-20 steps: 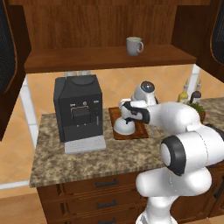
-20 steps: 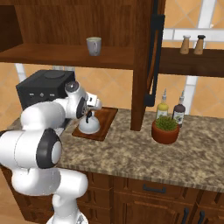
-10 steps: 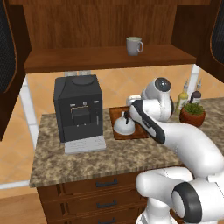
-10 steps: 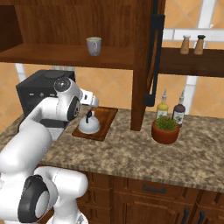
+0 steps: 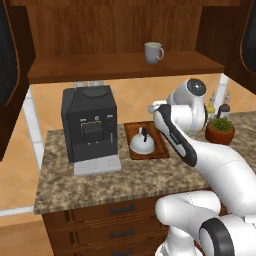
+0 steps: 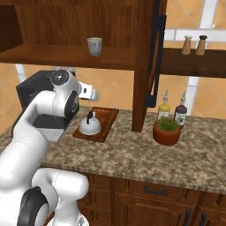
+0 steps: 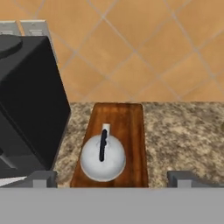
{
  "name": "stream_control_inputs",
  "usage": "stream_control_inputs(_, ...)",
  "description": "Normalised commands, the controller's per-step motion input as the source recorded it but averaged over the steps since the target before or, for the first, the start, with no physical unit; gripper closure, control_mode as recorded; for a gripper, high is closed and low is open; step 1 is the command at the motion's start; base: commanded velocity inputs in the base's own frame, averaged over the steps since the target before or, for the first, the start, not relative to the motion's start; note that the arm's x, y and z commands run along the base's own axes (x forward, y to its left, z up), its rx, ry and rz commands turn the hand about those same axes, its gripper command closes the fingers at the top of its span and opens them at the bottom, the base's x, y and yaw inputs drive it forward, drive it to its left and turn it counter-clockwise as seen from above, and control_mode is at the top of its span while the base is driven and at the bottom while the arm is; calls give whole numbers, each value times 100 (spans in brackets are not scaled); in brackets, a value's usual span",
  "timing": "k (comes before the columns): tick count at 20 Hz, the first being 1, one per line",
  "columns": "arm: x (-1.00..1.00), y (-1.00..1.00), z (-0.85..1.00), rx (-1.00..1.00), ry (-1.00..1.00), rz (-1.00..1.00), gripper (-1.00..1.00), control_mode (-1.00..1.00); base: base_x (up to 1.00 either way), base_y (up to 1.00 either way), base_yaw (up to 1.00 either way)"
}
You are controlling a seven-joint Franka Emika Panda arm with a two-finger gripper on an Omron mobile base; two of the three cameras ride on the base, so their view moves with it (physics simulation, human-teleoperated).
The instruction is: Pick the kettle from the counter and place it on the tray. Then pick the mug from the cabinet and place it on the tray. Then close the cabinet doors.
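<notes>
The silver-white kettle (image 5: 141, 143) (image 6: 90, 126) (image 7: 103, 159) stands upright on the reddish-brown tray (image 5: 156, 145) (image 6: 107, 116) (image 7: 130, 127), which lies on the granite counter (image 5: 125, 175). My gripper (image 7: 112, 180) (image 5: 153, 107) (image 6: 93, 94) hovers open above the kettle, touching nothing, its fingertips (image 7: 43, 178) wide apart. The pale mug (image 5: 153, 52) (image 6: 94, 46) sits on the shelf of the cabinet (image 5: 100, 67). Both cabinet doors (image 5: 10, 55) (image 6: 154, 57) stand open.
A big black coffee machine (image 5: 89, 125) (image 7: 26, 100) stands just left of the tray. A potted plant (image 5: 220, 130) (image 6: 167, 130) and two bottles (image 6: 164, 106) sit to the right on the counter. Two shakers (image 6: 194, 44) stand on a side shelf.
My hand has risen from the kettle and drawn back above the tray, still open. The kettle stays on the tray.
</notes>
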Motion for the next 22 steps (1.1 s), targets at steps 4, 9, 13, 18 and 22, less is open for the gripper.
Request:
stream_control_inputs(4,-39,0,100,0,0,1,-100,-100,0,0,0)
stream_control_inputs(9,-12,-16,83,-1,0,0,-100,-100,0,0,0)
stream_control_inputs(13,8,-32,51,0,-7,5,-100,-100,0,0,0)
stream_control_inputs(18,25,-24,49,0,-12,10,-100,-100,0,0,0)
stream_control_inputs(22,36,-9,53,0,-2,9,-100,-100,0,0,0)
